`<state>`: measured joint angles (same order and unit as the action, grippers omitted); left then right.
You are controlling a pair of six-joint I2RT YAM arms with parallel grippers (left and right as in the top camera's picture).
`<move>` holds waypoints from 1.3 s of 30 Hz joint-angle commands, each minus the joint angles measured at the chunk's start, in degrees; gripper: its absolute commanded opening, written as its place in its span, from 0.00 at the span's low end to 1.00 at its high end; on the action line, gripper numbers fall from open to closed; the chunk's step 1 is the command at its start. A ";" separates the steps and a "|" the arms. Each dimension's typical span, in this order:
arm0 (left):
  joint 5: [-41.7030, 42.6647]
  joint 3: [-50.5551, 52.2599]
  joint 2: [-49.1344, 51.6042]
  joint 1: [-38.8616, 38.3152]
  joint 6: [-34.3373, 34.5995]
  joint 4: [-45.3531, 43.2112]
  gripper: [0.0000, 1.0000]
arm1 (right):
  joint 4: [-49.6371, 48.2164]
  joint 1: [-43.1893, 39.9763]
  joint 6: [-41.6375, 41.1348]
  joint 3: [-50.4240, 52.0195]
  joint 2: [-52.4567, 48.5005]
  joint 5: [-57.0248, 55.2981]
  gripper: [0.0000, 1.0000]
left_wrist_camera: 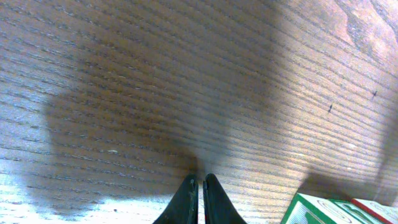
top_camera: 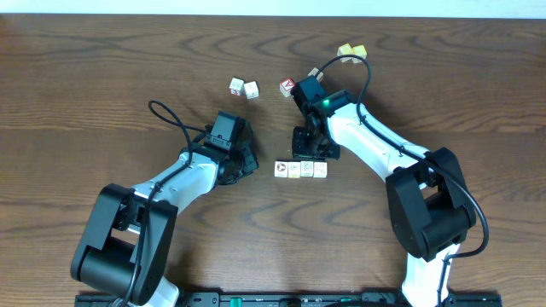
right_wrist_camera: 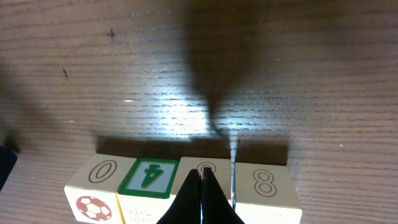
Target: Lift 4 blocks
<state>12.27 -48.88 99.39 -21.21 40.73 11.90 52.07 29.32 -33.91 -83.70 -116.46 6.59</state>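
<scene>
The four blocks (top_camera: 300, 170) sit side by side in one touching row on the tabletop (top_camera: 102, 77), a layout that seems meant for clamping the row from both ends and raising it as one piece. The right tool (right_wrist_camera: 201, 175) is pressed closed on nothing, its tip over the row near the seam before the last block. The left tool (left_wrist_camera: 200, 182), also closed and empty, hangs low over bare wood near the row's left end, probably to push there.
</scene>
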 commanded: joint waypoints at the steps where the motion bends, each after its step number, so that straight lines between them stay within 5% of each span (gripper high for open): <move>1: -2.73 1.79 0.94 0.31 0.48 1.11 0.07 | 0.22 0.46 -0.35 -0.50 1.03 -0.52 0.01; 39: -2.73 1.79 0.94 0.31 0.48 1.11 0.07 | 2.21 -1.95 1.01 -4.68 1.09 1.42 0.01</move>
<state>12.25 -48.88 99.39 -21.21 40.73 11.92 53.21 28.95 -33.87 -85.08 -116.46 7.73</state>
